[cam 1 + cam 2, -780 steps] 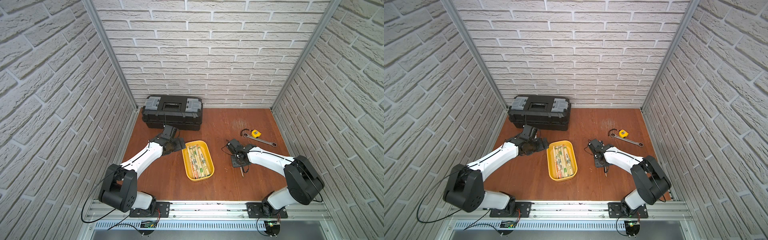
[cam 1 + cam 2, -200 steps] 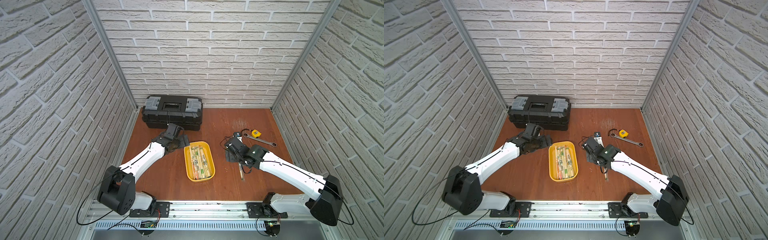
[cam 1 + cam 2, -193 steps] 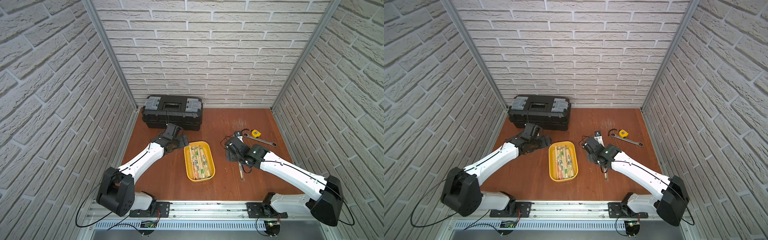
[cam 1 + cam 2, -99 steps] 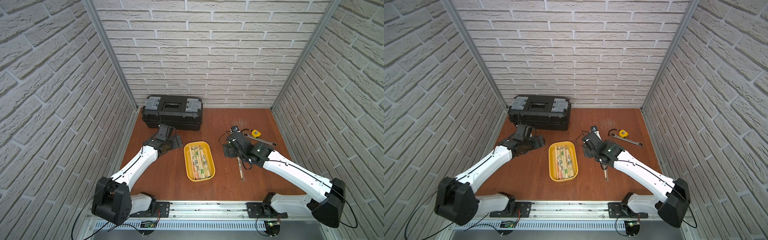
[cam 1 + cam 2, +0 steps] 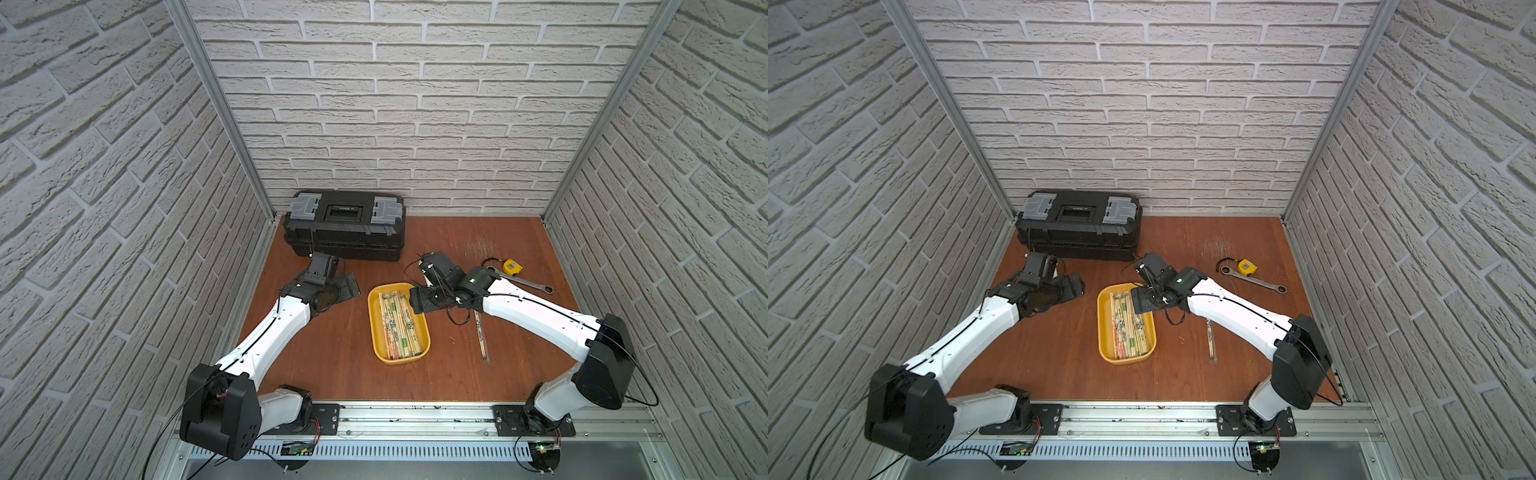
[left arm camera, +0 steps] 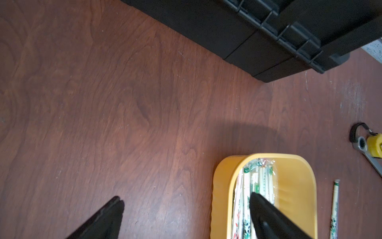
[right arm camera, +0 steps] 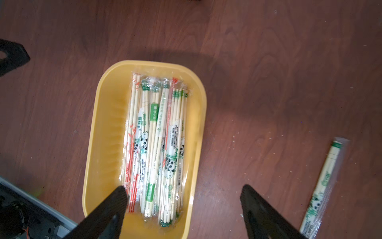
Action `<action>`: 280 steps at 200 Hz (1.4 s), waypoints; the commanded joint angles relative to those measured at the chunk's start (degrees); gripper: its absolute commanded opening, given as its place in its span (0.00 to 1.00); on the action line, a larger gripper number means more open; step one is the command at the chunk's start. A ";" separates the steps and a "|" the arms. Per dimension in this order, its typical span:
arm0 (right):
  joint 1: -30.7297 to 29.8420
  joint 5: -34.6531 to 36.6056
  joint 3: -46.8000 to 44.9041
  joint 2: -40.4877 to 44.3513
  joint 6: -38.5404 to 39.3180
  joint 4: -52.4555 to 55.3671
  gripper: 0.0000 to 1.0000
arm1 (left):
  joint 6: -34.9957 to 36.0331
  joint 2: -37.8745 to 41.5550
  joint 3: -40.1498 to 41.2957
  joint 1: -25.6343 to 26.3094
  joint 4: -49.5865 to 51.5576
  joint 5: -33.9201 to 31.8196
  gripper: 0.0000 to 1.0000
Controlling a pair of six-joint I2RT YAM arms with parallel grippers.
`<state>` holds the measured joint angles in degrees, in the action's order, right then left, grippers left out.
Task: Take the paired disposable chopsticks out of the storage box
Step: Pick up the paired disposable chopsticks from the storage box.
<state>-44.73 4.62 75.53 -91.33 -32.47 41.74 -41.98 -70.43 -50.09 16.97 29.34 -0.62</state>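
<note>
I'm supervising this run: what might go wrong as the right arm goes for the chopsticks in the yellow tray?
1. The sleeved bamboo chopstick pairs lie packed and overlapping in the shallow yellow plastic tray. The open right end effector above the tray may pinch several, or slip on the slick plastic.
2. Nothing holds the tray: the open left end effector stands beside it, so a finger catching the rim might drag or tip it.

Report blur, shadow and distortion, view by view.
Both top views: sharp, though the wide lens splays the brick walls. Left wrist view: soft blur throughout, a shadow on the table beside the storage box. Right wrist view: chopsticks slightly blurred, glints on their sleeves, shadows around the box.
</note>
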 commanded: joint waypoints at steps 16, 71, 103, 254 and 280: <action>-3.22 -2.58 4.01 -4.58 -3.10 -0.03 0.76 | 0.63 1.74 2.48 -1.13 0.36 0.54 0.98; -5.36 -1.77 5.05 -9.65 -4.34 -0.47 0.48 | -0.52 2.14 4.32 -2.64 0.30 0.57 0.98; -5.72 1.77 6.46 -12.95 -4.06 1.34 0.43 | -1.00 3.05 5.26 -2.64 -0.25 0.97 0.98; -5.02 6.10 7.97 -21.24 -2.60 2.79 0.27 | -1.29 3.49 6.37 -2.71 -1.70 2.24 0.98; -4.74 5.93 7.17 -21.61 -2.69 2.15 0.26 | -1.35 3.22 6.36 -2.73 -1.92 2.36 0.98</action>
<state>-49.80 9.69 82.61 -112.68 -35.33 44.36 -43.29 -67.72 -44.49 14.63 29.04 1.39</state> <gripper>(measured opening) 0.266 0.982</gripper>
